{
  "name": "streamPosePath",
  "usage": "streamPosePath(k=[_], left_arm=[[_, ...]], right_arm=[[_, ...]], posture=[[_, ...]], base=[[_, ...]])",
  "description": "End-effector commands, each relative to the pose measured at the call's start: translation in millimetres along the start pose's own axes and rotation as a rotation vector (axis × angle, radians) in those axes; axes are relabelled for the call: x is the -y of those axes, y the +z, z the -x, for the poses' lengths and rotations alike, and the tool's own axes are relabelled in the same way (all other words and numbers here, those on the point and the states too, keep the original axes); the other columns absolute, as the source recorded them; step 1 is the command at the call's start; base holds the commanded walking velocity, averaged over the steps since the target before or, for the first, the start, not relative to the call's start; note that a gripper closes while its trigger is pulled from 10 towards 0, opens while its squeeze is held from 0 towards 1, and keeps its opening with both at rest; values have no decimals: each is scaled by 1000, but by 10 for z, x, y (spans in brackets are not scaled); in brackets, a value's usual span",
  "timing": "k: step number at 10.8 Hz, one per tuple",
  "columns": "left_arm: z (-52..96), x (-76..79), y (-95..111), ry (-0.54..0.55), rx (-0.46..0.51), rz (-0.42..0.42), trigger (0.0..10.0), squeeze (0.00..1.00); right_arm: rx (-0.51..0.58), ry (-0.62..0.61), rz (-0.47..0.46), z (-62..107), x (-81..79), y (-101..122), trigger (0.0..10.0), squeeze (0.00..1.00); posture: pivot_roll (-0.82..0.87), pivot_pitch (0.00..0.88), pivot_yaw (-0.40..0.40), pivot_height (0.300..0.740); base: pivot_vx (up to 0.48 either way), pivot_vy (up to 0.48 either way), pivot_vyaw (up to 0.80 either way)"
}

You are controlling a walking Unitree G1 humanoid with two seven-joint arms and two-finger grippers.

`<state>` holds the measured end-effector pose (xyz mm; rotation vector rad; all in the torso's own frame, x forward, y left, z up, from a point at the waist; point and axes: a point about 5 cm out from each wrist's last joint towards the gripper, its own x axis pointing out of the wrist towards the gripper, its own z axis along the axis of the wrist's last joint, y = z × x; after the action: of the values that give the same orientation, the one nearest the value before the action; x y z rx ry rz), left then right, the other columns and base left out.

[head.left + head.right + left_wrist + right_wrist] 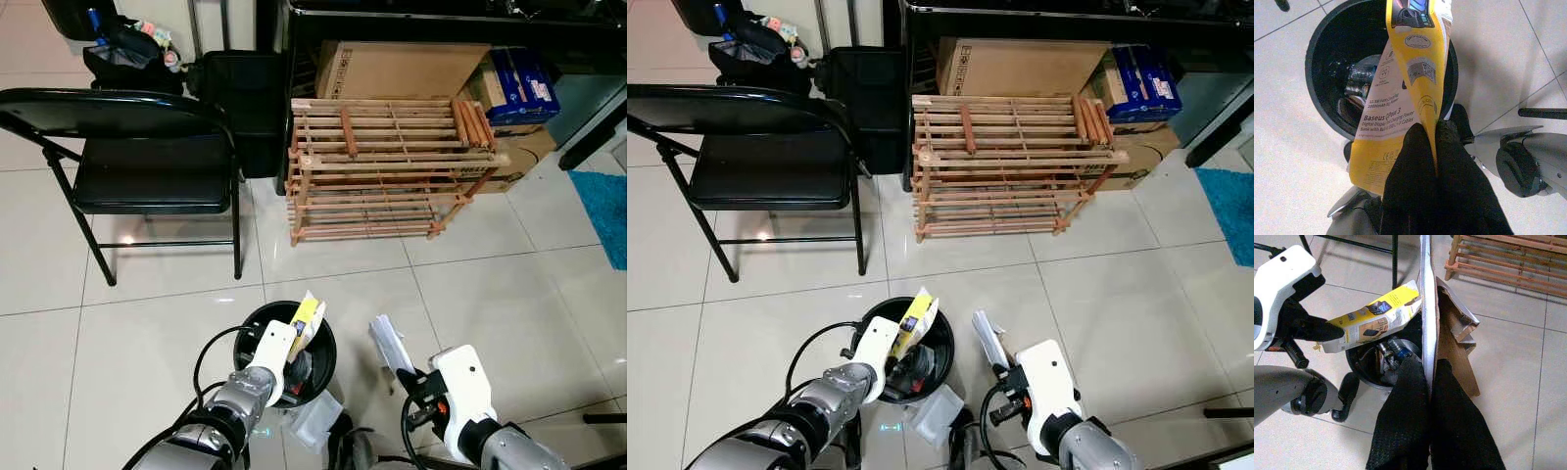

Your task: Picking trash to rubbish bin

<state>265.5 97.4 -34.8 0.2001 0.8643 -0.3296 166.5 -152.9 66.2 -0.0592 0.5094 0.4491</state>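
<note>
Your left gripper point(1436, 128) fingers pinch a flattened yellow box point(1410, 73), printed "Baseus", over the black bin point(318, 357). Your right gripper point(1430, 363) fingers clamp torn cardboard point(1447, 333) beside the bin.

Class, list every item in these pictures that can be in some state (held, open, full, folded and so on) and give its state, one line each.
Left gripper: shut on the yellow box.
Yellow box: flattened, held above the bin.
Right gripper: shut on the cardboard piece.
Cardboard piece: torn, held upright beside the bin.
Bin: open, trash already inside.
Folding chair: unfolded, seat bare.
Wooden rack: standing, shelves bare.
</note>
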Motion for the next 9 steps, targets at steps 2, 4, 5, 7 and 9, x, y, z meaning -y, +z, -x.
streamPosePath(k=[2,4,5,7,9], left_arm=[[-2,63,-123,-20,-41,-4,1098,0],[-2,62,-132,-21,-40,-9,0,0],[-1,60,-136,-20,-40,-9,0,0],[0,53,-137,-19,-37,-6,0,0],[1,41,-136,-13,-34,-6,0,0]], right_arm=[[-16,-23,10,48,42,-36,10000,0],[-18,-27,13,55,46,-45,10000,0],[-20,-28,13,60,47,-54,10000,0],[-23,-30,14,60,56,-59,10000,0],[-25,-35,19,64,69,-64,10000,0]], posture=[[-48,276,-133,740],[-49,276,-133,740],[-50,276,-133,740],[-50,277,-134,740],[-50,275,-133,740]], base=[[0,0,0],[0,0,0],[0,0,0],[0,0,0],[0,0,0]])
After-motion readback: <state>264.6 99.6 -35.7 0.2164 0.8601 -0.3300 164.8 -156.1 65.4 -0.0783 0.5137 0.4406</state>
